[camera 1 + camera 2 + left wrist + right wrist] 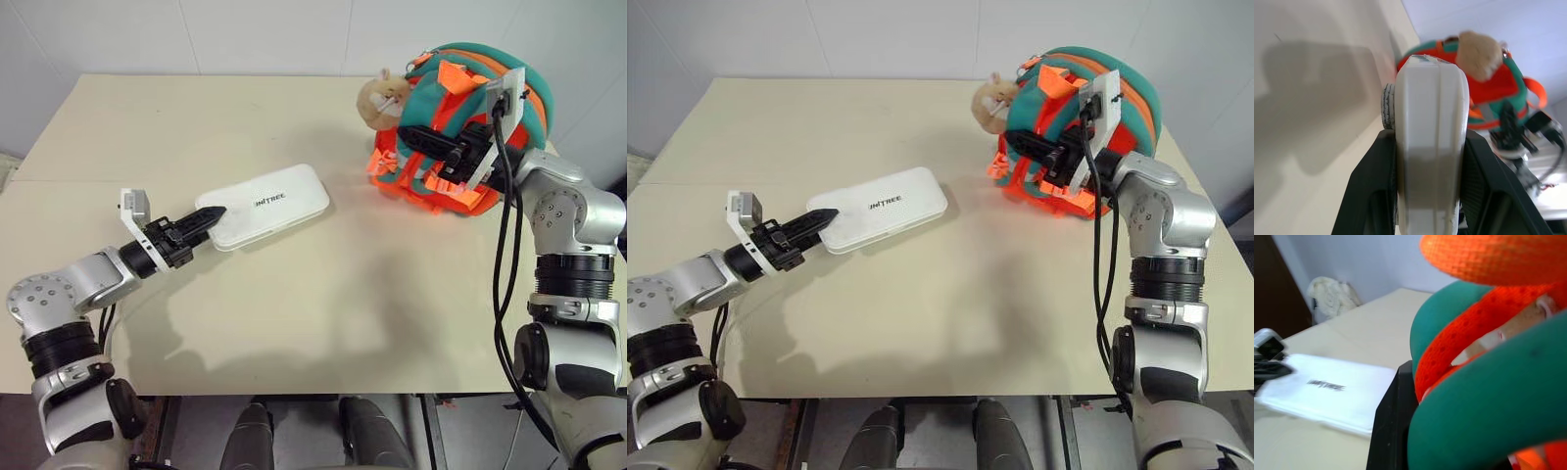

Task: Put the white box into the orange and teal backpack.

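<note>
Left eye view: the flat white rectangular box with rounded corners (268,206) is held just above the pale beige desk (323,313) a little left of centre, its dark lettering facing up. The left tool (208,217) clamps the box's near-left end, at about 8 o'clock of the box, one black finger on top. The small padded orange and teal backpack (460,117) sits at roughly 2 o'clock of the desk, well apart from the box. The right tool (416,137) is closed on the backpack's straps; its upper black finger shows plainly to the tip across the backpack's front. A tan plush cat charm (380,98) hangs at the backpack's left side.

Right eye view: same layout; the backpack's base is partly hidden behind the right wrist.

Left wrist view: the box's end fills the gap between the black fingers (1371,186), pressed on both sides. The backpack beyond is half hidden by the box.

Right wrist view: teal padding and orange mesh crowd the lens; one black finger (1396,421) shows, the other is covered. The box is beyond, held above the desk.
</note>
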Tool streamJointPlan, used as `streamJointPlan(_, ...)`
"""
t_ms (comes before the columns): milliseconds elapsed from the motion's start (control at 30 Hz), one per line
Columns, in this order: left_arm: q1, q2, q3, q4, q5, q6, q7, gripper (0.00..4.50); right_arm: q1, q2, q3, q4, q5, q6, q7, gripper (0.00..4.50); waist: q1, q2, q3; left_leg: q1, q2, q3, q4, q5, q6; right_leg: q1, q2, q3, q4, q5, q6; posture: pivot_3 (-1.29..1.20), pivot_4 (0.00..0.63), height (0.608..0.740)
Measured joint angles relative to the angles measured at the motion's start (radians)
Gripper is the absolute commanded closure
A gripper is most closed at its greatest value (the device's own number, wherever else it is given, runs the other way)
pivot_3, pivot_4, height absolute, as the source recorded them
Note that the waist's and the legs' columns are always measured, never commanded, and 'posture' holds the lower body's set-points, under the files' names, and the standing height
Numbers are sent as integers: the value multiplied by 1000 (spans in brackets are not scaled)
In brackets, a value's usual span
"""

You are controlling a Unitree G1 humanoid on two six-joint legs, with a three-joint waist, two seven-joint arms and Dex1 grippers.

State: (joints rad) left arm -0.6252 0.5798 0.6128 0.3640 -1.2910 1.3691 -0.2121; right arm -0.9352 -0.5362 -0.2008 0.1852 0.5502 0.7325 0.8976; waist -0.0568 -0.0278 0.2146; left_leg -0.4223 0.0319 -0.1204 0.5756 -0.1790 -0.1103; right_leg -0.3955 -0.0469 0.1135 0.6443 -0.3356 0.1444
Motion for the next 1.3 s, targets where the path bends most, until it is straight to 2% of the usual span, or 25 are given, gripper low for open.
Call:
streamJointPlan(200,-40,77,-22,83,81,-50,-102,3209,30,-7,-1,-154,93,113,-12,4478,1,0,0,0,0,0,-1,0,1,-1,0,0,0,0,0,0,150,740)
streamJointPlan(367,-68,129,-46,165,163,-79,-189,3209,100,-60,0,-358,252,250,24,4478,1,0,0,-1,0,0,-3,-1,1,-1,0,0,-1,-2,-1,0,150,740)
streamJointPlan(667,-117,152,-82,236,267,-87,-306,3209,140,-146,-5,-545,528,390,38,4478,2,0,0,-1,0,0,-3,-1,1,-1,0,0,-1,-2,-1,0,150,740)
streamJointPlan(867,-150,173,-98,243,315,-92,-361,3209,158,-192,-5,-603,673,416,34,4478,2,0,0,-1,0,0,-3,-1,2,-1,0,0,-1,-2,-1,0,150,740)
streamJointPlan(1100,-130,210,-145,138,341,-95,-462,3209,292,-249,4,-663,662,371,82,4478,2,-1,0,-1,1,0,-2,-1,2,-1,0,0,-1,-2,-1,0,150,740)
streamJointPlan(1200,-53,267,-144,-1,347,-182,-593,3209,395,-290,35,-669,574,297,159,4478,-1,-1,0,-1,1,1,-3,-2,1,-2,0,0,-1,-3,-2,0,150,740)
streamJointPlan(1300,-13,292,-133,-76,356,-292,-702,3209,435,-301,52,-664,511,234,213,4478,4,-1,0,0,1,1,-2,-2,1,-2,0,0,-1,-3,-2,0,150,740)
